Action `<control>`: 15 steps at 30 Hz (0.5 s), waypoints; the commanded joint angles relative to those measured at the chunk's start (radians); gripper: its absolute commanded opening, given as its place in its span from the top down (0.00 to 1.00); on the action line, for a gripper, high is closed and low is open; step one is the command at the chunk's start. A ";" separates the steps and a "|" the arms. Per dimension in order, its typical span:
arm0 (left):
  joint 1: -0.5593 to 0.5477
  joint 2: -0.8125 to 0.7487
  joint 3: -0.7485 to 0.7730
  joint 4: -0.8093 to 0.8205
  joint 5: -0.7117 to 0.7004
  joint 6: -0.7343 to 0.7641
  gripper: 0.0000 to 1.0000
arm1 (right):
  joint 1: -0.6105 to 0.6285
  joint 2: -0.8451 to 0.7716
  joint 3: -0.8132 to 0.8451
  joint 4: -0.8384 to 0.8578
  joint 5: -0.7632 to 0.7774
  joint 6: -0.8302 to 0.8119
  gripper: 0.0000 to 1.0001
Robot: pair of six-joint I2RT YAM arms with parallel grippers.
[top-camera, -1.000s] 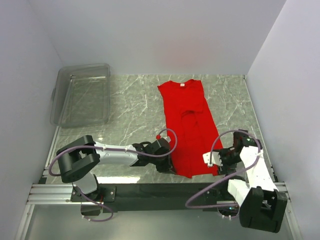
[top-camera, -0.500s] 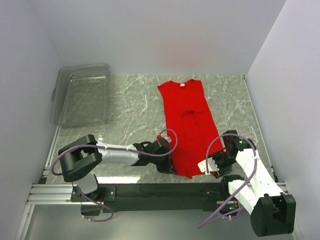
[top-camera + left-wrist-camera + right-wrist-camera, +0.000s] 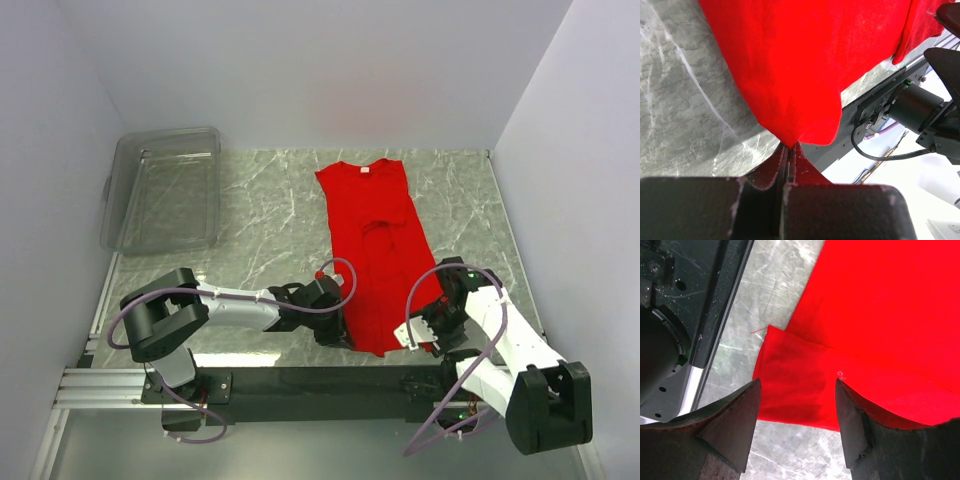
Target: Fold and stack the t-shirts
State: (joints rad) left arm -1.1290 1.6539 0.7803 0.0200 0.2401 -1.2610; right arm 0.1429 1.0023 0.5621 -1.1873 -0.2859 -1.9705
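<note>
Right wrist view: your right gripper [image 3: 797,382] hangs open astride the t-shirt's [image 3: 880,305] near corner; the left gripper [image 3: 788,148] pinches the other.

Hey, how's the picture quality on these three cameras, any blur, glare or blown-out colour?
Top external view: even soft light, sharp, faint sheen on the clear plastic bin. Left wrist view: the left gripper is dark and soft, the red t-shirt oversaturated, folds barely readable. Right wrist view: cloth sharp, the right gripper shadowed.
</note>
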 commanded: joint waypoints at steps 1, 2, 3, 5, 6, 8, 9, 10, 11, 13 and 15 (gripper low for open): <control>0.005 0.006 0.030 0.034 0.013 0.002 0.99 | 0.023 0.028 -0.007 0.011 0.028 -0.002 0.32; 0.005 0.006 0.030 0.034 0.011 0.002 0.99 | 0.024 0.041 -0.004 0.011 0.030 -0.005 0.33; 0.005 0.007 0.031 0.032 0.014 0.002 0.99 | 0.027 0.062 -0.004 0.012 0.031 -0.007 0.34; 0.006 0.012 0.034 0.028 0.015 0.003 0.99 | 0.044 0.082 -0.005 0.017 0.030 -0.004 0.36; 0.006 0.014 0.036 0.026 0.018 0.005 0.99 | 0.052 0.097 -0.005 0.023 0.028 -0.002 0.37; 0.006 0.017 0.034 0.026 0.019 0.003 0.99 | 0.070 0.108 -0.007 0.029 0.024 0.010 0.39; 0.008 0.018 0.034 0.026 0.019 0.000 0.99 | 0.075 0.119 -0.010 0.041 0.022 0.018 0.39; 0.008 0.017 0.031 0.028 0.018 0.000 0.99 | 0.081 0.122 -0.013 0.048 0.022 0.030 0.40; 0.008 0.017 0.031 0.026 0.018 -0.001 0.99 | 0.090 0.127 -0.017 0.058 0.024 0.038 0.42; 0.008 0.018 0.031 0.023 0.019 0.000 0.99 | 0.106 0.136 -0.037 0.097 0.027 0.076 0.44; 0.009 0.018 0.034 0.017 0.016 0.000 0.99 | 0.121 0.139 -0.053 0.127 0.025 0.090 0.45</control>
State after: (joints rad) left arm -1.1252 1.6669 0.7811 0.0189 0.2466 -1.2613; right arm 0.2428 1.1347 0.5323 -1.1114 -0.2665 -1.9179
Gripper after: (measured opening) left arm 0.023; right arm 0.553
